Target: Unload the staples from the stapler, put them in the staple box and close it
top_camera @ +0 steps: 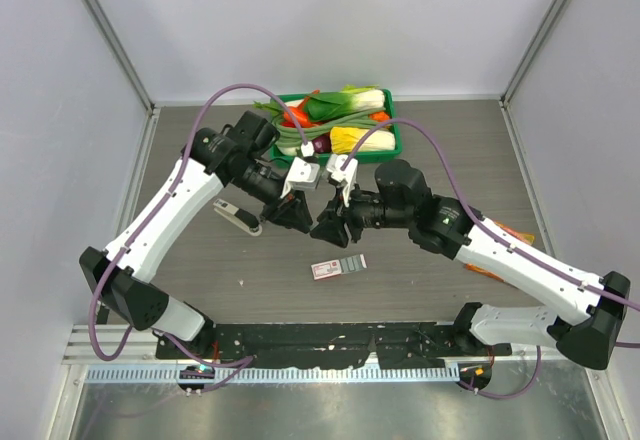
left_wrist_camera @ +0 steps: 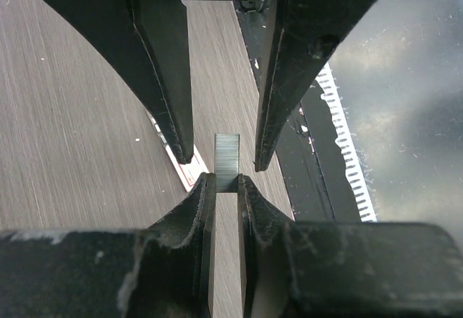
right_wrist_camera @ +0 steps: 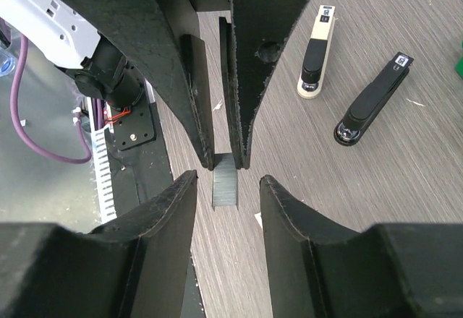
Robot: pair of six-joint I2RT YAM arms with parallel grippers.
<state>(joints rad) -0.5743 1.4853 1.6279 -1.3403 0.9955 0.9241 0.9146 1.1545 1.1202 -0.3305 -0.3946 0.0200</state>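
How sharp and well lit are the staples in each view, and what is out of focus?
Left wrist: the staples are sharp and evenly lit; the grey area at right is blurred. Right wrist: staples and black stapler sharp. Top external: staples not visible.

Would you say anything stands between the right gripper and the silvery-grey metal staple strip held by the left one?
Nothing visible does; the staple strip lies bare between the open jaws of the right gripper.

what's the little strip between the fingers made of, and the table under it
The staple strip looks like metal: dull silvery grey, with fine ridges across it like staples packed side by side. The table looks like matte grey wood-grain laminate, finely streaked, possibly real wood.
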